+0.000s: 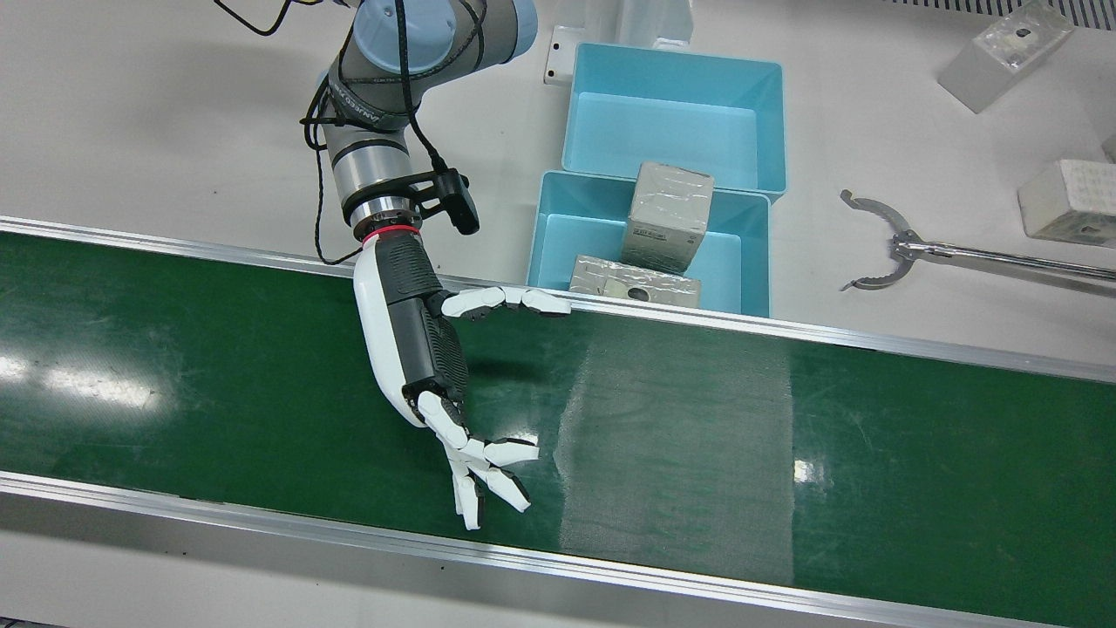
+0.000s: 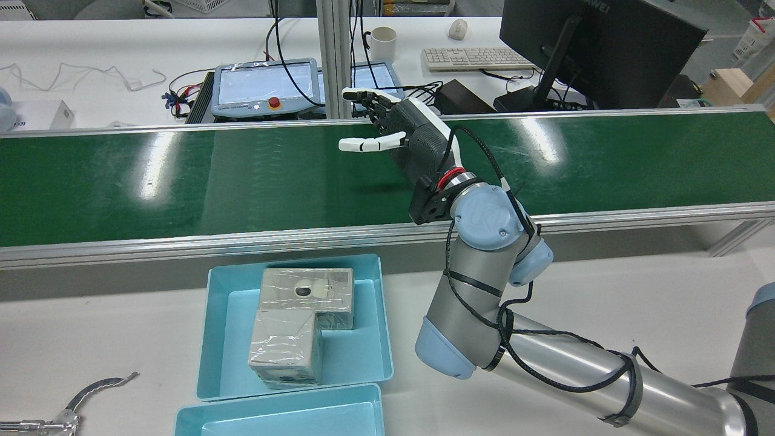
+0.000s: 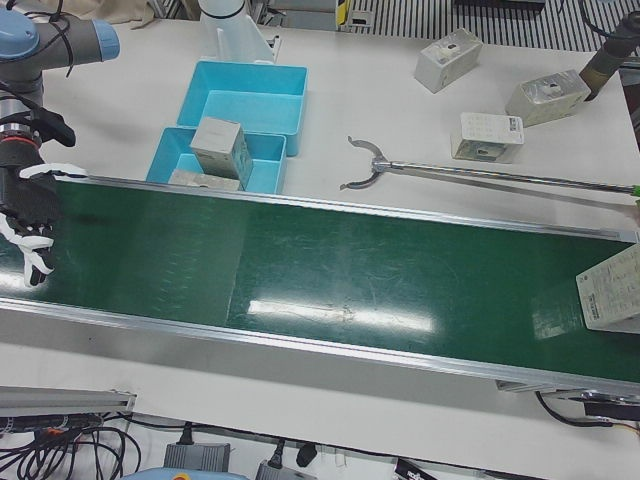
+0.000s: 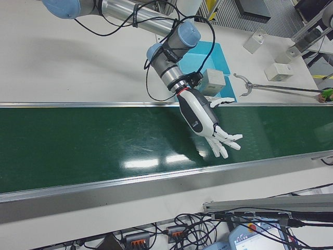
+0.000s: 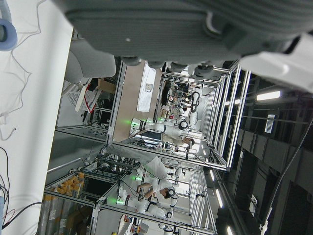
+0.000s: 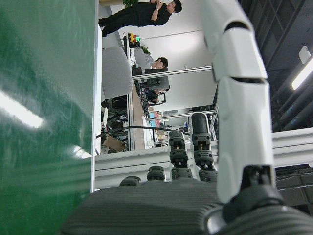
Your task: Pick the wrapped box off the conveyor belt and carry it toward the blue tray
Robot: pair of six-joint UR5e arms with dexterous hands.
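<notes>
My right hand (image 1: 436, 366) hovers over the green conveyor belt (image 1: 785, 453) with its fingers spread and holds nothing. It also shows in the rear view (image 2: 412, 139), the right-front view (image 4: 205, 122) and at the left edge of the left-front view (image 3: 28, 210). One wrapped box (image 3: 610, 290) lies on the belt at the far right of the left-front view, far from that hand. The blue tray (image 1: 558, 235) beside the belt holds two wrapped boxes (image 1: 667, 214) (image 1: 635, 281). The palm, fingertips and part of the thumb of my left hand (image 5: 186, 24) show only in its own view.
A second blue tray (image 1: 676, 122) stands empty behind the first. A long metal grabber tool (image 1: 898, 249) lies on the white table to their right. Several loose boxes (image 1: 1068, 201) sit on the table beyond it. The belt has raised aluminium rails (image 1: 785, 327).
</notes>
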